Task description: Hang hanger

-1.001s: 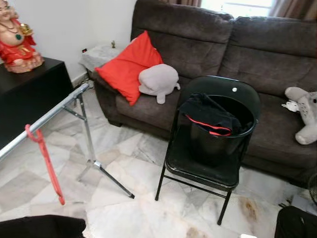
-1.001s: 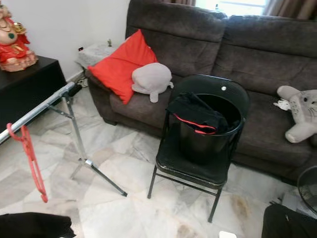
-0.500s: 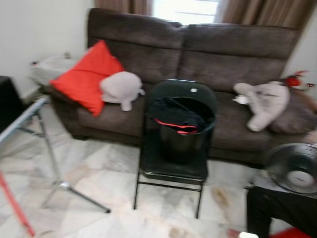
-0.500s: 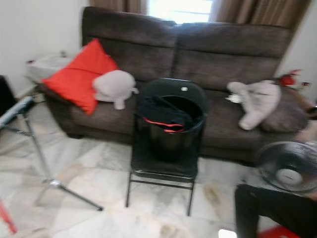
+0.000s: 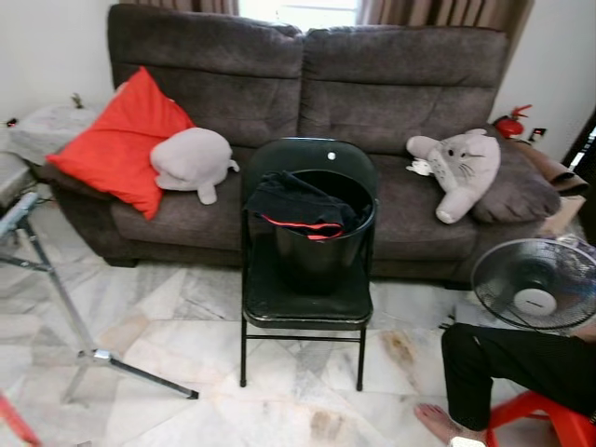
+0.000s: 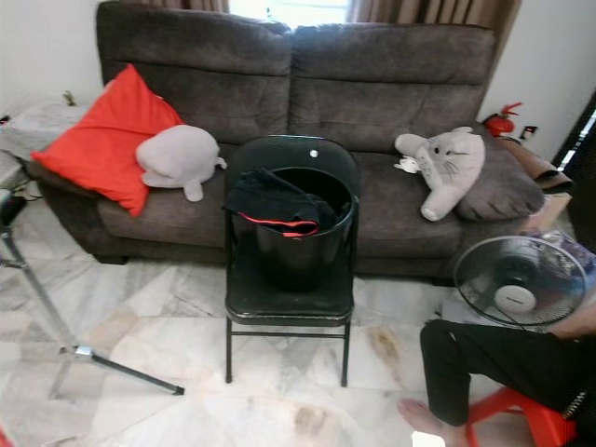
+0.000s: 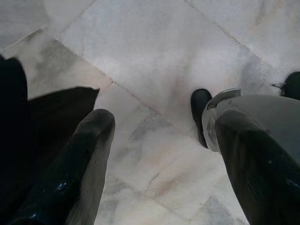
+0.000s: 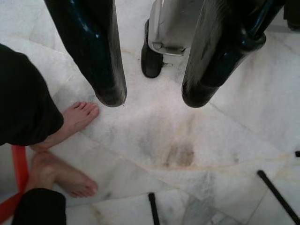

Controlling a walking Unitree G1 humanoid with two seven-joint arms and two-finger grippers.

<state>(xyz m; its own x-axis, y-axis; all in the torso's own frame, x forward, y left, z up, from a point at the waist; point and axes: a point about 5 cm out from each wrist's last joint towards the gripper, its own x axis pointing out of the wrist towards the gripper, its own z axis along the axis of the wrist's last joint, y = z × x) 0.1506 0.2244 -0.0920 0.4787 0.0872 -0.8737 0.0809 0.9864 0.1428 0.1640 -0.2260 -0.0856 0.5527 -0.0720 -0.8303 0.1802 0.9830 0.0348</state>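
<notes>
We stand facing the black folding chair [image 5: 305, 279], which we take as our landmark. On its seat sits a black bucket [image 5: 321, 251] with dark clothing [image 5: 300, 200] trimmed in red draped over its rim. The task's thing, a red hanger [image 5: 16, 421], shows as a sliver low at the edge of the head view, far to the left of the chair; we cannot tell how it hangs. Near it, also left of the chair, stands the metal drying rack [image 5: 58, 289] with its splayed legs on the marble floor [image 5: 186, 317].

Both arms are moving as we turn. The left gripper [image 7: 159, 154] points at the floor with its fingers spread wide and nothing between them; the right gripper [image 8: 152, 96] likewise has its fingers apart and empty.

We judge the step in hand to be turning away from the rack to face the chair, perhaps to fetch something to hang. To do it well we should square up to the chair, stop just short of its front legs, and reach over the rim from above.

Behind the chair is the brown sofa [image 5: 391, 84] with a red cushion [image 5: 116, 140] and soft toys. To the chair's right a seated person's bare feet [image 8: 61, 145], a red stool [image 5: 545, 419] and a floor fan [image 5: 538, 284] narrow that side, so we should keep left of them.
</notes>
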